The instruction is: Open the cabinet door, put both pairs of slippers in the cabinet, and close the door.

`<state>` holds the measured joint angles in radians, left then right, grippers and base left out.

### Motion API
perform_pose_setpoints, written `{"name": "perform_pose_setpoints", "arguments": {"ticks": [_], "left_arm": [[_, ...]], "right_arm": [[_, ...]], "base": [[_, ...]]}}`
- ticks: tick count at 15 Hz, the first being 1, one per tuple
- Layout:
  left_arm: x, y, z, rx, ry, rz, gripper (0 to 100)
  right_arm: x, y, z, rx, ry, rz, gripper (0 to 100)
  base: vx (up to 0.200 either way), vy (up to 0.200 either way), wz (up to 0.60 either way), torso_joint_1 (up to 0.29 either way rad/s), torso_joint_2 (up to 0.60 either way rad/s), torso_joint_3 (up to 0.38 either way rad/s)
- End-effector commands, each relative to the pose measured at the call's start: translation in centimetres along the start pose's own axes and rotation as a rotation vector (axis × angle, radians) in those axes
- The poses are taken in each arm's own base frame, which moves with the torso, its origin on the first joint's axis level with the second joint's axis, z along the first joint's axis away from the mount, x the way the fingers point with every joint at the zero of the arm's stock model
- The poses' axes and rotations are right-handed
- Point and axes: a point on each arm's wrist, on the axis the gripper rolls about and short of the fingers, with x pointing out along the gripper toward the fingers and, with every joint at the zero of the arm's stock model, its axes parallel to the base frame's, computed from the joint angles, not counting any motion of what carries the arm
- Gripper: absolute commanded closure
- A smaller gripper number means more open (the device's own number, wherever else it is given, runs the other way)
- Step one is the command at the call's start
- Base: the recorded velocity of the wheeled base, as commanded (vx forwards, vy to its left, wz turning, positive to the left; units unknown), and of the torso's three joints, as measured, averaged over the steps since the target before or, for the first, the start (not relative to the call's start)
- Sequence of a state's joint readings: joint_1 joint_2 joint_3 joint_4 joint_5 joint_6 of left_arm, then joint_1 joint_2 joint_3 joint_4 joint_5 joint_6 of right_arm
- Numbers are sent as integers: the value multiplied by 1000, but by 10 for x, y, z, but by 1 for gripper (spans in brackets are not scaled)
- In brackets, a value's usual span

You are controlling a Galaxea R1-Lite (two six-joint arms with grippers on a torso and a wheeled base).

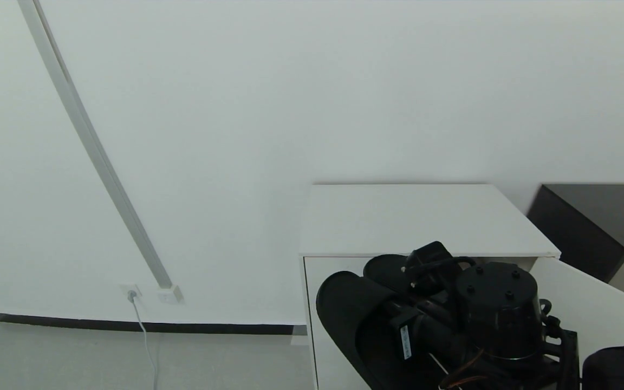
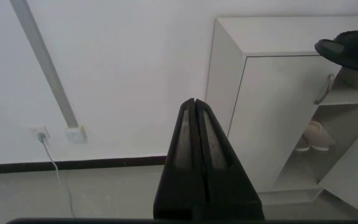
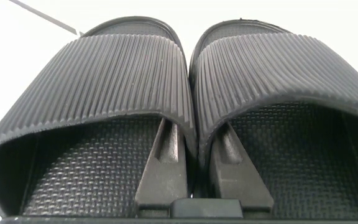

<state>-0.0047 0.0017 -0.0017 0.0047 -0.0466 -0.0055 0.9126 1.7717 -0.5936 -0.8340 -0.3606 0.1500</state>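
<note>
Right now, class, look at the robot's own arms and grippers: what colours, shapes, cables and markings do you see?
The right arm is black, with a round screw-dotted joint cap, a small white label and thin reddish and white cables. The left gripper has two long, tapering black fingers with greyer faces; the right gripper has similar dark fingers.
</note>
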Motion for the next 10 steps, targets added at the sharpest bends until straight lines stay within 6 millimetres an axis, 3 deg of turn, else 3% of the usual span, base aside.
{"name": "perform_pose_setpoints", "arguments": {"ticks": [1,10], "left_arm": [[0,0,0,-1,1,-1,100],[0,0,0,-1,1,-1,100]], "right_arm": [[2,1,-1,-2,5,1,100],[2,4,-1,-6,4,10,100]], "base": [[0,0,0,0,0,0],[0,-200,0,3,1,3]]}}
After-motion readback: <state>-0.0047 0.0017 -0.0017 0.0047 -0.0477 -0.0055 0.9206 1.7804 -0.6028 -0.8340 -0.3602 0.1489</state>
